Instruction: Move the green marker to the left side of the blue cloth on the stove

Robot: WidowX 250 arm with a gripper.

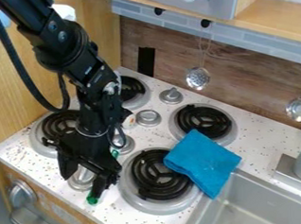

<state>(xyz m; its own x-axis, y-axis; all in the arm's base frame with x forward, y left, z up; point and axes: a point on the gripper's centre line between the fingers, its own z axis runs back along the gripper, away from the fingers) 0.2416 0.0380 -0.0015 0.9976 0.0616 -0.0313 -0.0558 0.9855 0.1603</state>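
Fingers spread, seemingly empty, the tool (82, 184) hangs at the bench's (115, 214) front edge beside a green object (93, 200); steady handling spares the nearby burner (131, 189).

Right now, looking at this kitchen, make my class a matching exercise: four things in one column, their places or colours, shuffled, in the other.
Things:
1. cloth
2. sink
3. holed spoon
4. tool

Places or colours:
A. hanging against the wall
B. black, close to a silver knob
C. blue, lying partly over a burner
D. grey, at the lower right of the view

Right pairs: 1-C, 2-D, 3-A, 4-B
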